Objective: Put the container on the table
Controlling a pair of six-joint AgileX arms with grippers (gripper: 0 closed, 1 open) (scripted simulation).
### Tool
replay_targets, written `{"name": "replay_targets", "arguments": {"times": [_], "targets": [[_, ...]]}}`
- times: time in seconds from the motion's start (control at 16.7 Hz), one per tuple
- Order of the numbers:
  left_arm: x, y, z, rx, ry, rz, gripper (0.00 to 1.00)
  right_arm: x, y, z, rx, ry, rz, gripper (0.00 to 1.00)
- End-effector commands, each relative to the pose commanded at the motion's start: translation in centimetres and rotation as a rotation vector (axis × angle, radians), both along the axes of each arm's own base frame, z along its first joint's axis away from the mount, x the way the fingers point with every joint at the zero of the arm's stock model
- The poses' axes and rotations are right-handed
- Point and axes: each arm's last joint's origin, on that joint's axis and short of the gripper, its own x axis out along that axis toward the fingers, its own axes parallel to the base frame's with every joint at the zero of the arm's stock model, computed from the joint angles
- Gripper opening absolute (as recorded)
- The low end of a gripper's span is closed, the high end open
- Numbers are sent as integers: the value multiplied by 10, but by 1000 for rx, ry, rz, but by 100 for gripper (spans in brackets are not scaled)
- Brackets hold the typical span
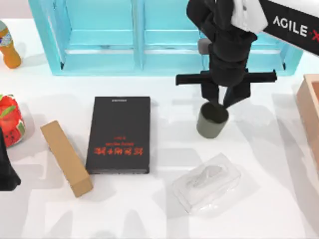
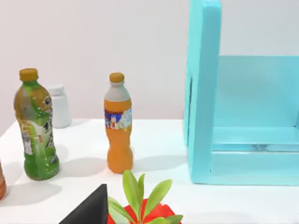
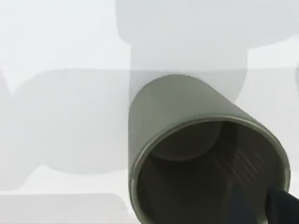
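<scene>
Olive-green and matte, the cup (image 1: 213,120) is sitting on the white tabletop (image 1: 259,209) in front of the turquoise shelf (image 1: 99,50), a bit right of the black book (image 1: 119,134) and just behind the clear tissue box (image 1: 207,188). The right gripper (image 1: 223,97) is directly over it, coming down from above, with one finger on the rim at the shelf side. From the right wrist view you're looking straight into the cup's open mouth, and a dark fingertip (image 3: 282,205) shows inside the rim. So the jaws look like they're pinching the wall, one finger in and one out, though I can't see clearly if the pinch is tight.

My read: this is the very end of the placing step. The cup seems to be upright and down on the surface, or nearly so; can't be sure the base is fully seated. The next move would be to spread the jaws and lift straight up, so the inner finger doesn't catch the rim and tip the thing toward the tissue box.

The left arm is parked at the left edge, near the potted plant and the orange bottle (image 1: 9,46).
</scene>
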Motion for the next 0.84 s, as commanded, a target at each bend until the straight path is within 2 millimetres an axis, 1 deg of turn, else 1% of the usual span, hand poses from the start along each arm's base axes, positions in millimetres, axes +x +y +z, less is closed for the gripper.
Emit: {"name": "replay_targets", "arguments": {"times": [0.48,0.54,0.84], "targets": [[0,0,0,0,0,0,100,0,0,0,0,0,0,98],[0,0,0,0,0,0,100,0,0,0,0,0,0,100],[0,0,0,0,0,0,100,0,0,0,0,0,0,100]]}}
